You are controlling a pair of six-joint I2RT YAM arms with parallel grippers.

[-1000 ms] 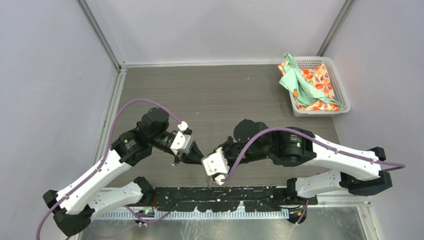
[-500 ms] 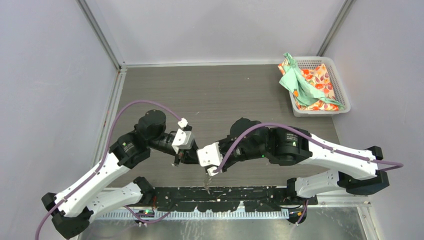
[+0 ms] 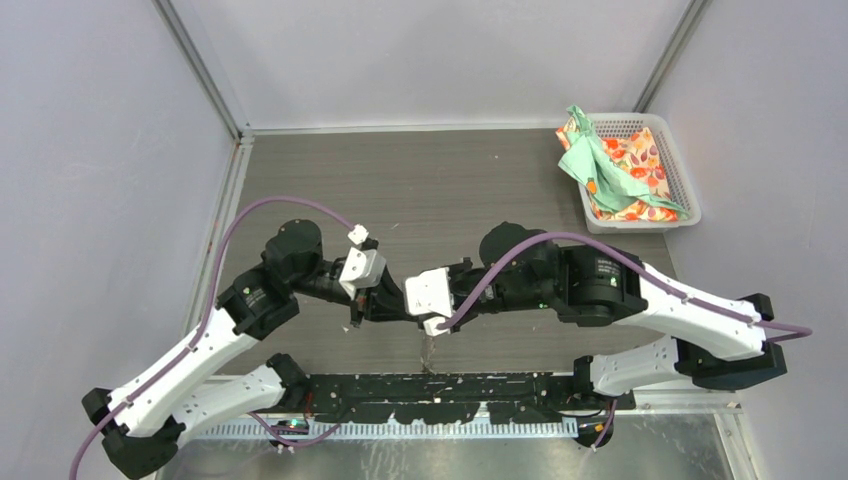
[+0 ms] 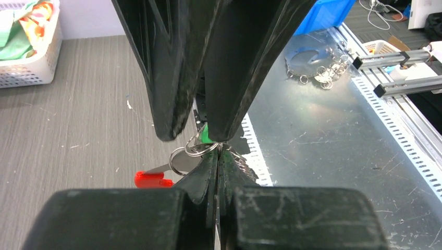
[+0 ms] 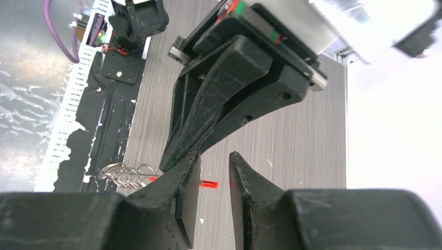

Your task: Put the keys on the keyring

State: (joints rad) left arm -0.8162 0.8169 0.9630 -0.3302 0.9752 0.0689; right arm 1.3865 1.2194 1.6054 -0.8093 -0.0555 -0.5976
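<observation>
My left gripper (image 4: 217, 148) is shut, its tips pinching a small silver ring of the keyring (image 4: 200, 150). The keyring's chain of rings (image 5: 125, 174) hangs beside the tips, and its red tab (image 4: 151, 179) sticks out to the left, well above the table. A bright-green key tag (image 4: 207, 136) shows just behind the pinched ring, under the right gripper's fingers (image 4: 177, 78). My right gripper (image 5: 213, 156) stands open tip to tip with the left one, nothing between its pads. From above, both grippers (image 3: 395, 303) meet mid-table with the keyring (image 3: 428, 350) dangling below. The black-tagged key is hidden.
A white basket (image 3: 684, 190) with colourful cloths sits at the far right corner. Spare rings (image 4: 318, 73) lie on the metal sheet by the near edge, next to a blue bin (image 4: 328, 13). Grey walls close in both sides.
The right gripper's jaws have parted from shut to open. Both arms have shifted slightly away from the near edge, still tip to tip. The left gripper has stayed shut.
</observation>
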